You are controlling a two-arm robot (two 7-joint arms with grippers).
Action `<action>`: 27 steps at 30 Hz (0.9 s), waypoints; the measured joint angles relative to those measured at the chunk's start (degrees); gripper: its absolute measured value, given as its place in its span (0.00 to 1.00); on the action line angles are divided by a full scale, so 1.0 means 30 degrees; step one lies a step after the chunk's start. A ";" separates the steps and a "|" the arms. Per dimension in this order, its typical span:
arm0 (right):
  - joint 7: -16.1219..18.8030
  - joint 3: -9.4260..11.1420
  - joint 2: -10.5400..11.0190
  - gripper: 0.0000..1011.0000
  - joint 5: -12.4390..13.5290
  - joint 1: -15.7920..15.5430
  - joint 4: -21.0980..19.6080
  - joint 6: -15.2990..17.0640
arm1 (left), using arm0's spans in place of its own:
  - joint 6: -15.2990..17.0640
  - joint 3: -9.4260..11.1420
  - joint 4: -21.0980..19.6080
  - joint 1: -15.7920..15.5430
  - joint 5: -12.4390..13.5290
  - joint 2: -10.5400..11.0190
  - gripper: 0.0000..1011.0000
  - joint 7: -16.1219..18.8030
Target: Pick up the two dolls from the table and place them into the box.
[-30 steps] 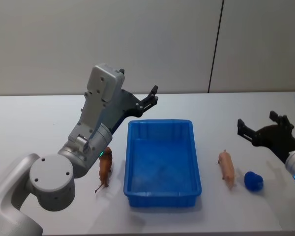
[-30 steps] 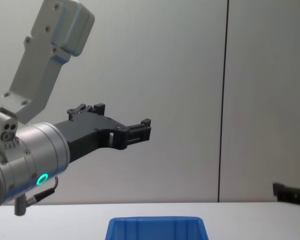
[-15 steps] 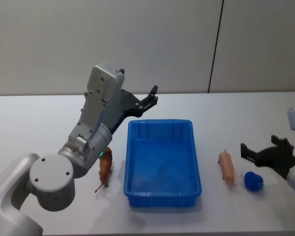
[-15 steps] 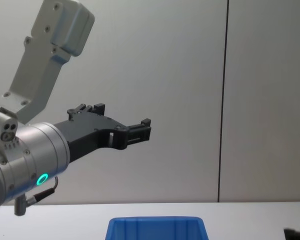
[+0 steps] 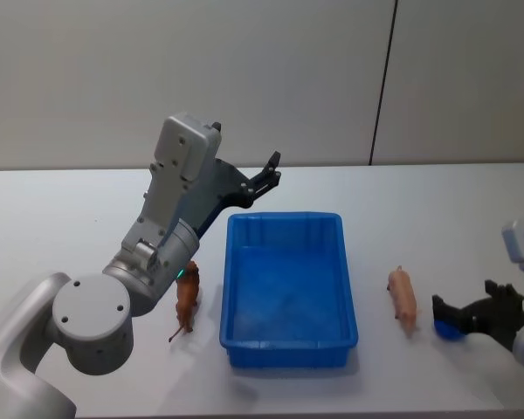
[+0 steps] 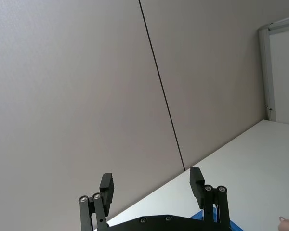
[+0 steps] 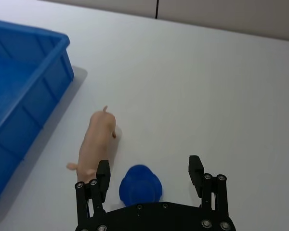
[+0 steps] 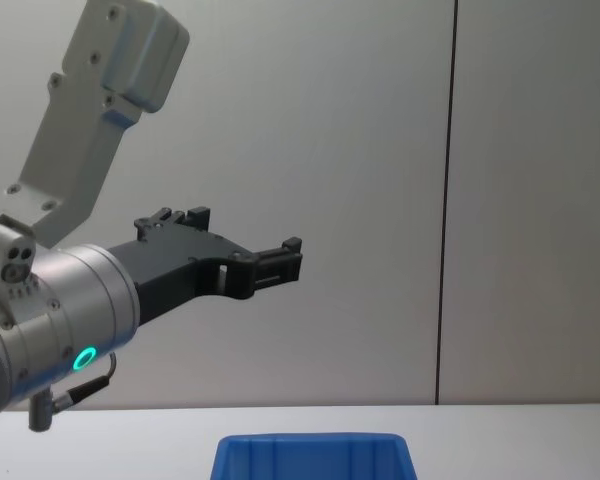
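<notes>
Pink pig lies on the table just right of the box, its long axis near-to-far, tail apparently at the far end. The right gripper, fingers wide, hangs just right of it over a blue lump. A brown horse stands left of the box, under the high, wide-open left gripper.

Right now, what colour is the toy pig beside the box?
The pig is pale pink; the right wrist view shows it best.
</notes>
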 joint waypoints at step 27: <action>0.1905 -0.0375 -0.0364 0.79 -0.1267 0.0839 0.3743 -0.1940 | 0.0000 -0.0001 0.0000 0.0000 0.0000 0.0000 0.99 -0.0001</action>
